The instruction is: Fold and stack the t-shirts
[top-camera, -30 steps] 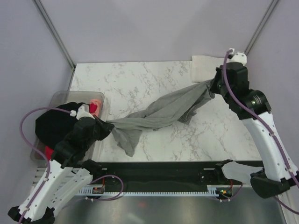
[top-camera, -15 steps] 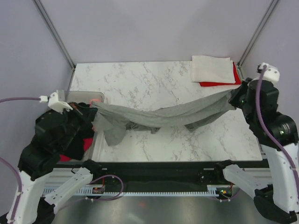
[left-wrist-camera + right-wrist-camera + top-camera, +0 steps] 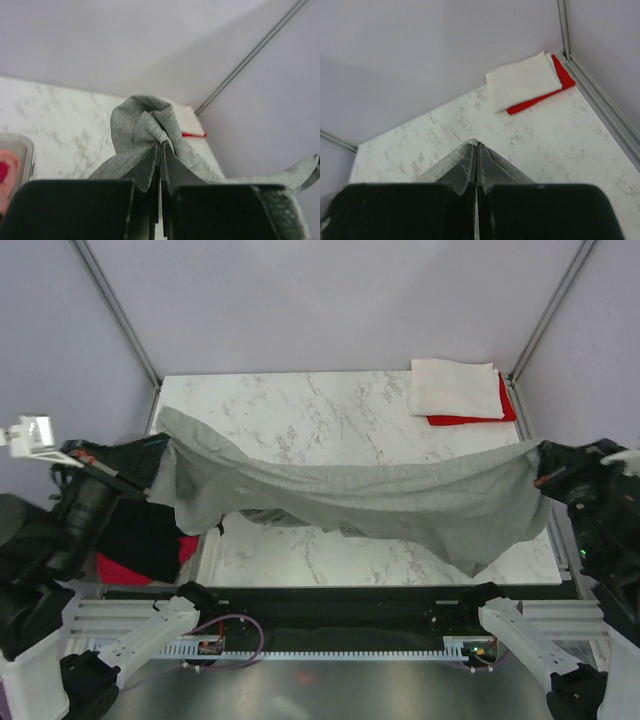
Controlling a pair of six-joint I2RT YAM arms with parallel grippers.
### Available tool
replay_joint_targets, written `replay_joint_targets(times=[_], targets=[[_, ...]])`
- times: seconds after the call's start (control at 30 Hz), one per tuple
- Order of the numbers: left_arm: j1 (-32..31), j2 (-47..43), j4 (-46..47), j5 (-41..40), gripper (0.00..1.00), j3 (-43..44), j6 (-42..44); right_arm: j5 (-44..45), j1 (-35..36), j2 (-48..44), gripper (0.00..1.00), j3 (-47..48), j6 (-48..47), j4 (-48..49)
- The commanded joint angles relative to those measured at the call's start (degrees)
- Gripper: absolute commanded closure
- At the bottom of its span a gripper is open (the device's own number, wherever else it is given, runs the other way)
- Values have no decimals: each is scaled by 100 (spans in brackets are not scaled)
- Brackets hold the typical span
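A heather grey t-shirt [image 3: 360,498] hangs stretched in the air between both grippers, above the marble table [image 3: 300,410]. My left gripper [image 3: 160,445] is shut on its left end, which bunches above the jaws in the left wrist view [image 3: 147,122]. My right gripper [image 3: 541,462] is shut on its right end, and the cloth drapes over the jaws in the right wrist view [image 3: 477,160]. A folded white t-shirt [image 3: 455,388] lies on a folded red t-shirt [image 3: 505,410] at the back right corner. Black [image 3: 140,535] and red [image 3: 120,568] t-shirts lie at the left, in the tub.
The white and red stack shows in the right wrist view [image 3: 525,82] beside the metal frame rail [image 3: 600,100]. The enclosure walls stand close on all sides. A black rail [image 3: 340,600] runs along the near table edge.
Both arms have risen and pulled apart. The grey t-shirt went from a twisted rope near the table to a wide spread sheet held high.
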Motion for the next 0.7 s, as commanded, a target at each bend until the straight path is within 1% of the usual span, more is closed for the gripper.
replay_joint_targets(times=[0.0,0.03,0.07,0.1,0.13,0.17,0.23,0.27,0.33,0.4,0.5,0.53,0.57,0.6,0.63,0.67], targets=[[18,36,-97,85,98,-1119,-68,-140,11,619,100,-1116,196,-321],[18,-70,-70,58,98,-1452,-165,-176,19,645,100,-1798,240,-198],[18,-245,-44,14,98,-2169,-261,-211,19,689,100,-2109,275,90],[18,-333,-18,-73,98,-2525,-428,-211,11,733,100,-2408,319,215],[18,-395,18,-100,98,-2885,-499,-194,10,873,100,-2959,363,486],[18,-457,27,-135,98,-3524,-561,-176,2,952,100,-3217,354,645],[18,-484,88,-162,98,-4064,-658,-124,-33,1241,100,-3840,328,926],[18,-466,80,-179,98,-4493,-675,-167,-121,1356,100,-4009,293,1267],[18,-361,149,-223,98,-4812,-676,-412,-287,1848,100,-4299,162,1690],[18,-273,211,-250,98,-5103,-640,-693,-560,2356,100,-4362,47,1911],[27,-115,369,-276,98,-5261,-536,-1045,-868,2753,100,-4494,-199,2429],[27,-54,404,-337,98,-5296,-518,-1386,-990,3112,100,-4494,-269,2587],[27,-1,439,-407,98,-5349,-517,-1537,-1209,3359,100,-4407,-392,2815],[36,61,518,-530,98,-5349,-474,-1669,-1298,3927,100,-4258,-445,2844],[62,227,571,-557,98,-5332,-430,-1958,-1386,4202,100,-3796,-454,2739],[88,315,633,-575,98,-5236,-360,-2108,-1509,4457,100,-3539,-446,2686]])
